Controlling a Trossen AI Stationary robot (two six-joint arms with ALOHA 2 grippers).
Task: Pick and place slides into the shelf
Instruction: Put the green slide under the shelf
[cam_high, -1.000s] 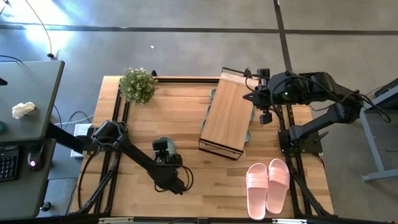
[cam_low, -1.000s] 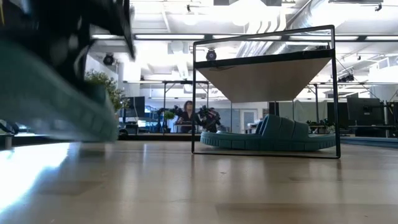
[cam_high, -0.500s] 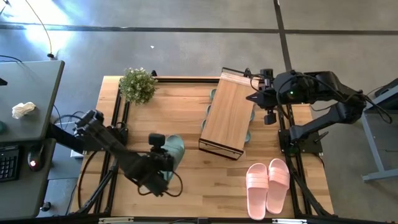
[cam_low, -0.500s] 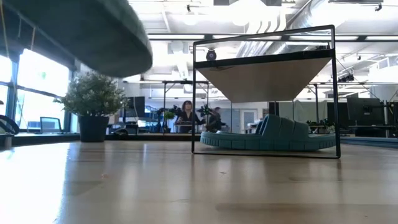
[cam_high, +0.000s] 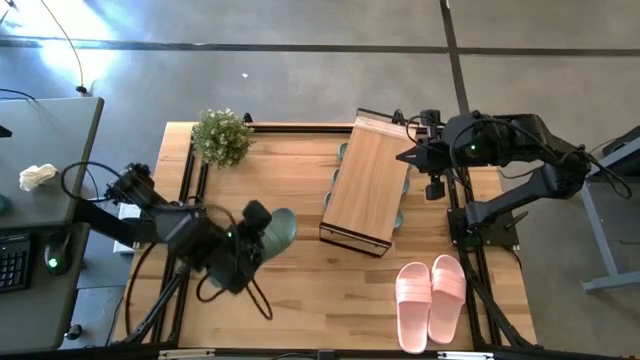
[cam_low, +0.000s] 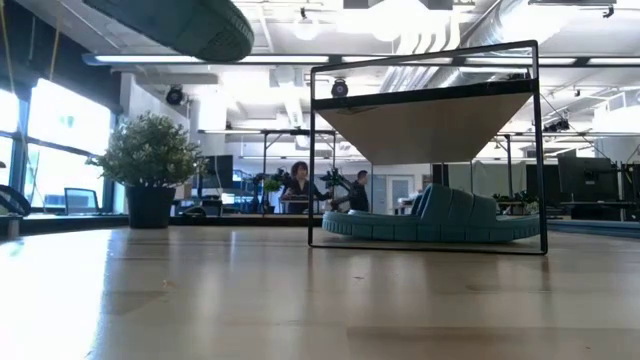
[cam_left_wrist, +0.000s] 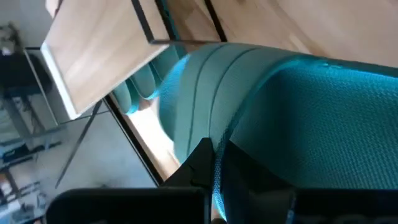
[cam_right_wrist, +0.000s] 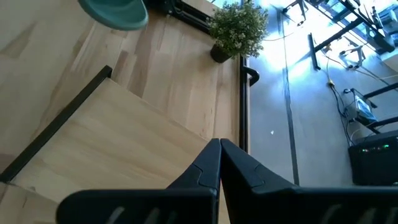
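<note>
Left jaws (cam_high: 262, 228): clamping shut on the edge of one green slide (cam_high: 276, 230), which is hanging clear above the table (cam_high: 300, 300), lifted so it can travel toward the shelf (cam_high: 365, 185).
Held slide, low view: showing only as a dark green sole (cam_low: 175, 25) high in the air, well apart from the shelf frame (cam_low: 425, 150).
Right jaws (cam_high: 403, 156): pressing together on nothing, hovering just beside the shelf's far right edge, seemingly waiting out of the carrying path.
Shelf: lying at a slant mid-table; green slides (cam_low: 435, 218) already sitting underneath its top, their toes peeking out along both long sides in the high view.
Pink pair (cam_high: 431, 297): lying side by side near the table's front right corner, not yet shelved.
Potted plant (cam_high: 221, 136): standing at the far left corner, apart from the work.
Judged step: carrying the green slide across to the shelf's open side.
</note>
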